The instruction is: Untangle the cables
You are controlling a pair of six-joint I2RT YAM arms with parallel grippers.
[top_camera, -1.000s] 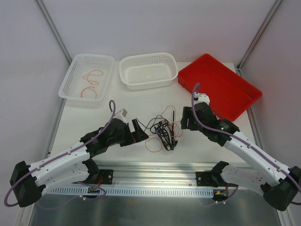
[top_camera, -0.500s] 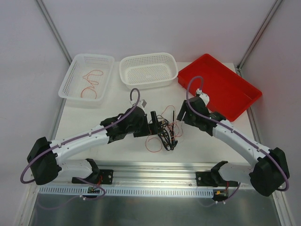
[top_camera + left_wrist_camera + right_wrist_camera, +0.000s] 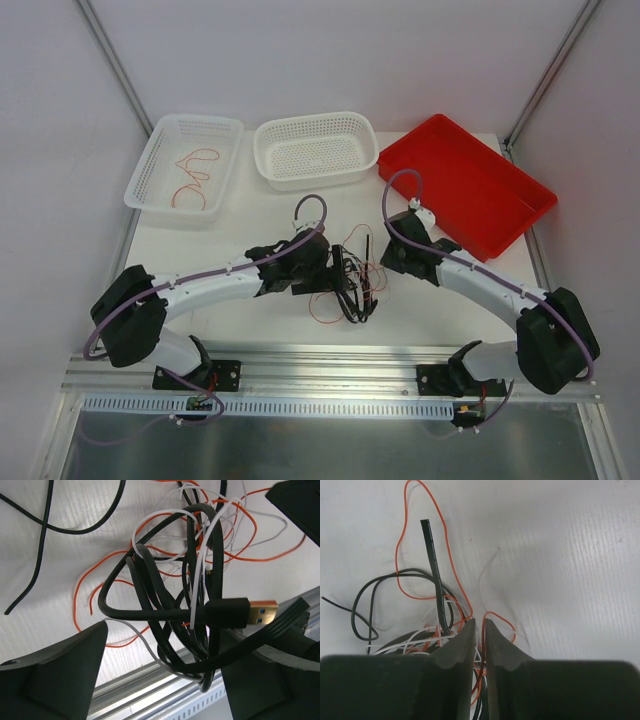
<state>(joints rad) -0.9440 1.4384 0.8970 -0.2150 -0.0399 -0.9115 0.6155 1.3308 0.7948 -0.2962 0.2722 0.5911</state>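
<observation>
The cables (image 3: 352, 282) lie in one tangle of black, white and red-orange strands at the table's middle. My left gripper (image 3: 322, 272) has reached into its left side. In the left wrist view that gripper (image 3: 168, 655) stands open, with loops of thick black cord (image 3: 150, 580) and a gold USB plug (image 3: 262, 612) between its fingers, ungripped. My right gripper (image 3: 385, 262) is at the tangle's right edge. In the right wrist view its jaws (image 3: 479, 622) stand a narrow slit apart, and a red-orange cable (image 3: 492, 614) runs through the slit.
A white basket (image 3: 150, 185) at the back left holds a loose red-orange cable (image 3: 197, 178). A second white basket (image 3: 315, 150) sits beside it, and a red tray (image 3: 465, 190) at the back right. A metal rail (image 3: 330, 365) runs along the near edge.
Both arms have moved inward onto the tangle, the left one rightward over the black cords. The right jaws have narrowed from wide apart to a slit around the red-orange cable.
</observation>
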